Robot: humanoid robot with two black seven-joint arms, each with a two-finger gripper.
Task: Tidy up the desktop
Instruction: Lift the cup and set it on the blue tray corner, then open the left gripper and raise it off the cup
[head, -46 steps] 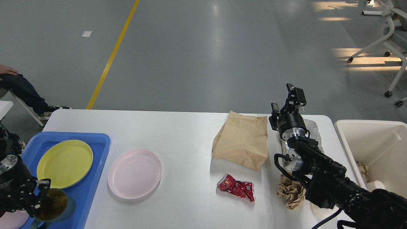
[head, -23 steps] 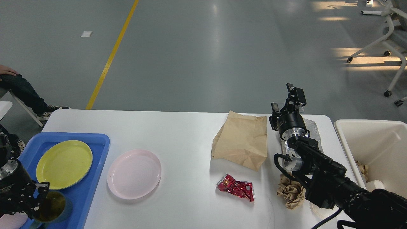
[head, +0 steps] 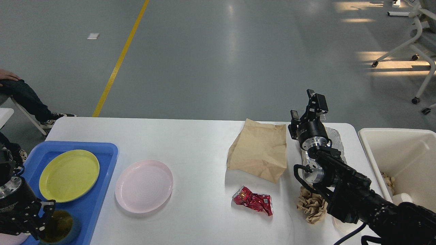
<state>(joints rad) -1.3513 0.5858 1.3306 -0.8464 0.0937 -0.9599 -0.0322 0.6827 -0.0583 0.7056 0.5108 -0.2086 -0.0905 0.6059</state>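
Our left gripper point(head: 42, 217) has sunk lower and closer to us than a second ago, carrying the dark teal mug point(head: 58, 228) down over the near end of the blue tray point(head: 102, 160); its fingers look clamped on the mug's rim, though the corner of the view cuts the hold short and we cannot be fully sure. Our right arm has not shifted. Nearest us on the desktop point(head: 197, 143), the white table that fills the lower half of the view, lie a crushed red wrapper point(head: 253, 200) and, to its right, a ball of crumpled brown paper point(head: 310, 206) partly under our right arm. A little farther, a yellow plate point(head: 69, 175) sits in the tray, and a pink plate point(head: 143, 185) rests on the bare table just beside the tray. Beyond the wrapper lies a flat brown paper bag point(head: 260, 151), with a clear plastic container point(head: 335, 137) behind our right wrist. Our right gripper point(head: 311, 105) is raised over the far edge, fingers apart and empty. A cream bin point(head: 398, 136) stands off the right end.
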